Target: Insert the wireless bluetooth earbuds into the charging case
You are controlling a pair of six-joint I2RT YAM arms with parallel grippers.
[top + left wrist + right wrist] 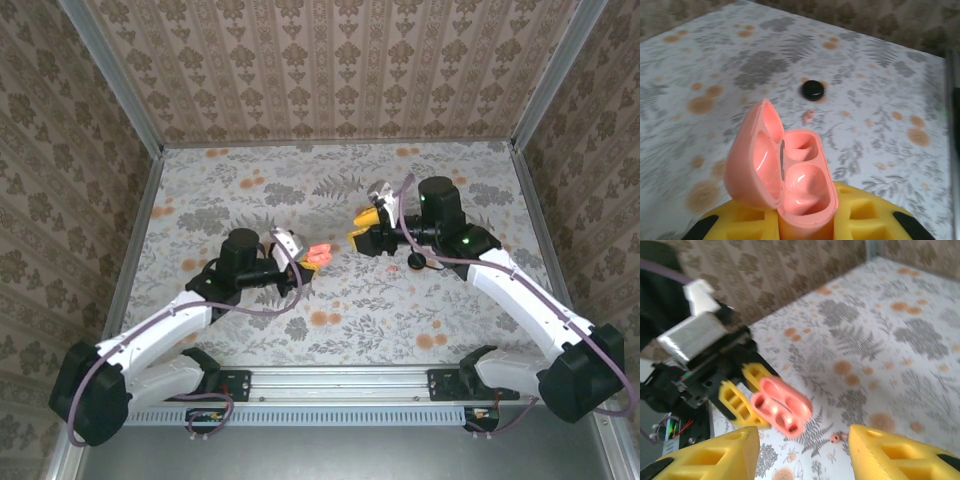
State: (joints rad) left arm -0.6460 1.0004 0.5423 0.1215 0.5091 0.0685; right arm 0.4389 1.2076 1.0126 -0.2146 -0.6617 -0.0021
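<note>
The flowered counter point(330, 320) lies under both my arms, which meet near its middle. My left end effector point(308, 256) is clamped on the base of the charging case point(790, 170) and holds it off the counter, lid swung open and wells turned toward my other arm. My right end effector point(363, 230) hangs just beside it, fingers parted with nothing between them. From my left wrist, both wells of the case look bare and glossy pink. Beyond the case a round black disc point(813, 90) sits on the counter. Nearer lies a tiny pink scrap point(808, 116) that I cannot identify. I judge the step in hand to be presenting the open case, with no earbud seated yet. Next, my right side needs an earbud in a fine pinch, its stem lined up with a well, while my left holds the case steady. A loose hold could drop so small a piece.
</note>
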